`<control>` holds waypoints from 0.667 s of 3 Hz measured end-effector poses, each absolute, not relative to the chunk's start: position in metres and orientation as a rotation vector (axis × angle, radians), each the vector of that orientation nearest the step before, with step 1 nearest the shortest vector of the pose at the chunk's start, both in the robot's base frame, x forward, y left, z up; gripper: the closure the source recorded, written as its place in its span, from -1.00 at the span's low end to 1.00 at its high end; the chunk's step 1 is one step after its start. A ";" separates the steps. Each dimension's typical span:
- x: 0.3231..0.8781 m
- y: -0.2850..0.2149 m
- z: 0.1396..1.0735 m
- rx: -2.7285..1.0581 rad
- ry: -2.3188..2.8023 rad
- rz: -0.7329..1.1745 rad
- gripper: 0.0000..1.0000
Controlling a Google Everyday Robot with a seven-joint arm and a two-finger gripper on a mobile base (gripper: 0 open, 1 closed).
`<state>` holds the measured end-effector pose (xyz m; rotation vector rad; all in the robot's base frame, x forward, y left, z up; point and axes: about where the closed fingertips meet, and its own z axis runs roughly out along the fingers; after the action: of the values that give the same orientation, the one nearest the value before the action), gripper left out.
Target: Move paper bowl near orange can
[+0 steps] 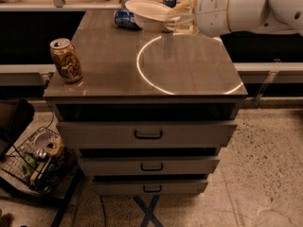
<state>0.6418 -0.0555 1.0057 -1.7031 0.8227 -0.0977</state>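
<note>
While your pincer (179,17) reaches in from the right above the far edge of the bench (189,74), it is closed on the right-hand rim of the shallow round off-white paper bowl (147,9). You can see the paper bowl held clear of the surface, open side up and roughly level, over the middle of the far edge. Your short orange-brown drink can (66,60), with its silver top, stands upright near the near-left corner, close to the left edge and well apart from the paper bowl. A blue can (124,19) lies on its side near the far edge, just left of the bowl, with part of it hidden behind the bowl's rim. Behind the bowl you can make out the top of a slim blue-and-silver can (169,0) at the far edge; the bowl and the pincer hide the rest of it. A bright ring of reflected light (138,66) lies on the grey-brown top, towards the right half. Below the top you have three drawers (147,134) with dark handles. A wire basket (38,160) of odds and ends stands on the speckled floor beside the bench's near-left corner.
</note>
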 end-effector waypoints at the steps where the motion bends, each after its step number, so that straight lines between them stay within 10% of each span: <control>1: 0.638 -0.049 1.005 -1.708 0.802 -0.095 1.00; 2: 0.614 -0.026 1.011 -1.719 0.726 -0.096 1.00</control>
<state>0.6142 -0.0262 1.0106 -1.7188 0.7263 -0.0963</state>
